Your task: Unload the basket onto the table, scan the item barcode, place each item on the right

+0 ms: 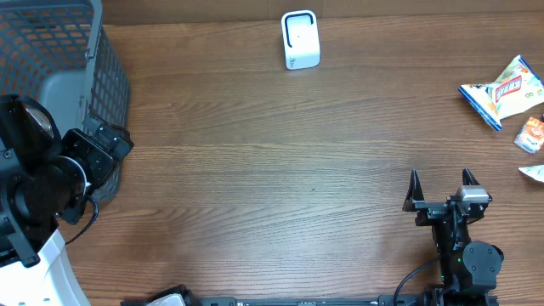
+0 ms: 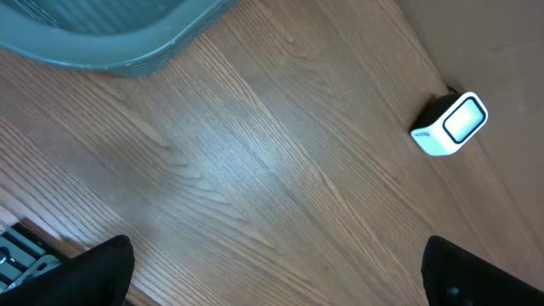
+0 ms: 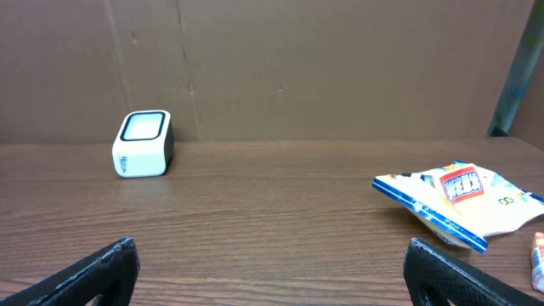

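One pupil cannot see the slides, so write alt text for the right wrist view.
A small white box-shaped barcode scanner stands at the left on a brown wooden table, and a blue-edged white snack packet lies at the right. The right gripper is open and empty, its black tips in the bottom corners.

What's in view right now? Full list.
scanner: 1, white, far edge, centre
basket: 1, grey, far-left corner
snack bag: 1, blue, white and yellow, far right
orange packet: 1, orange, right edge, nearer than the bag
pale packet: 1, white-green, right edge, mostly cut off
table: 1, brown wood, under everything
left gripper: 1, black, open, empty, by the basket
right gripper: 1, black, open, empty, near edge, right
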`<act>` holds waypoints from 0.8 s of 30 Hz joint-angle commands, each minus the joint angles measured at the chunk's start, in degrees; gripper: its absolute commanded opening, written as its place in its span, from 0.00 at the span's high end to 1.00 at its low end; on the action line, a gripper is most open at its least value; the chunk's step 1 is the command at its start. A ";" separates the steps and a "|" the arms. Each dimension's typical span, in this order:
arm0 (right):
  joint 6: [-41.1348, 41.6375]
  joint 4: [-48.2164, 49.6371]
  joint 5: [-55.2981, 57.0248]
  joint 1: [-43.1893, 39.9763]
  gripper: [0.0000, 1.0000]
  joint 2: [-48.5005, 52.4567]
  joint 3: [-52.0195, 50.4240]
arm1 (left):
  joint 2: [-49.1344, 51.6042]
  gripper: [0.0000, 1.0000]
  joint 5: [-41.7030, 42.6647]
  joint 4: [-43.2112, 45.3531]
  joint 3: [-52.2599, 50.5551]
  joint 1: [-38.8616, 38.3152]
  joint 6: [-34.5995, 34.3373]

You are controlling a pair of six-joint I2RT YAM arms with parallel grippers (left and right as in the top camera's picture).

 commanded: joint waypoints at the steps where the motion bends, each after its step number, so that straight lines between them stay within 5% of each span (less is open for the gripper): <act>1: -0.24 0.35 0.48 -0.35 0.00 -0.68 -0.59 | -0.02 0.00 -0.02 0.07 0.11 0.35 0.52; 17: -0.26 0.35 0.48 -0.35 0.00 -0.68 -0.59 | -1.68 0.00 -0.15 0.42 -0.26 -3.48 5.77; 24: -0.26 0.35 0.48 -0.35 0.00 -0.68 -0.59 | -12.83 0.00 -0.17 15.63 -10.60 -16.31 14.62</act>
